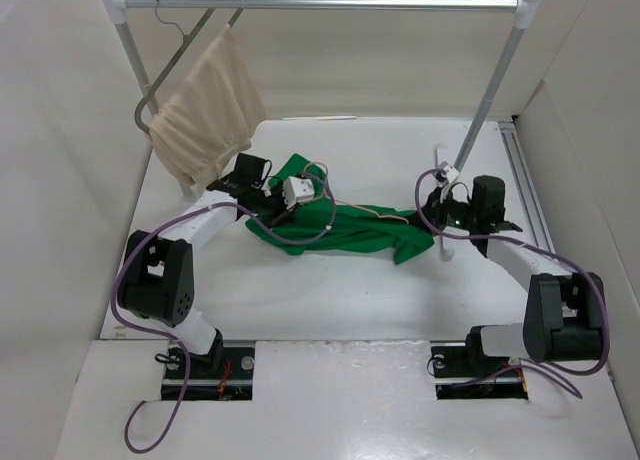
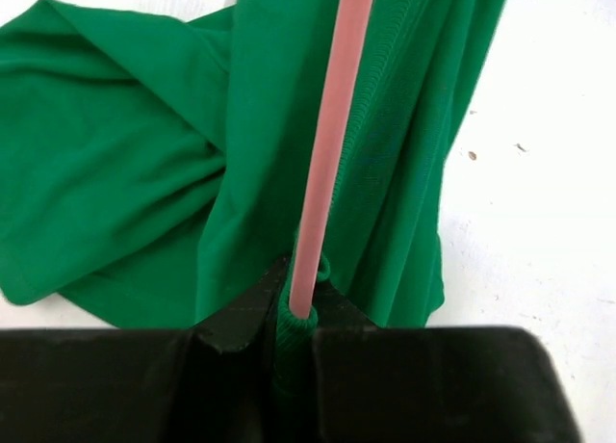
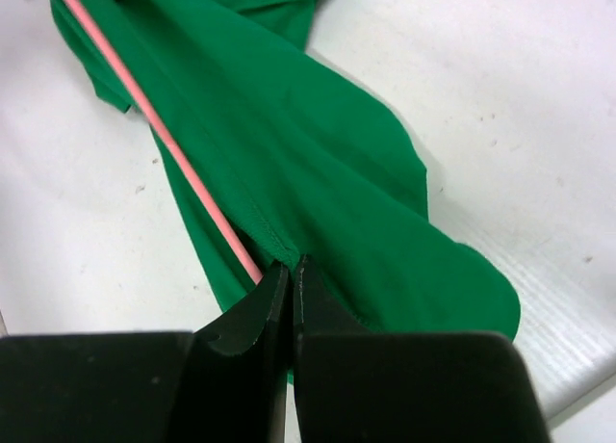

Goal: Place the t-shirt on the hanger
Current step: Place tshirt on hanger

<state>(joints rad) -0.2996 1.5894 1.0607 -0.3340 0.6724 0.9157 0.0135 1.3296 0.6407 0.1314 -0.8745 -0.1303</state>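
The green t-shirt is held up off the white table, stretched between my two grippers. The pale pink wire hanger runs through it. In the left wrist view, my left gripper is shut on the pink hanger wire together with a ribbed edge of the t-shirt. In the right wrist view, my right gripper is shut on a stitched edge of the t-shirt. The hanger wire passes just beside its left finger. From above, the left gripper is at the shirt's left end and the right gripper at its right end.
A clothes rack stands at the back, with a rail and a right post close to my right gripper. A grey metal hanger with a beige cloth hangs at the rail's left end, near my left arm. White walls close in both sides.
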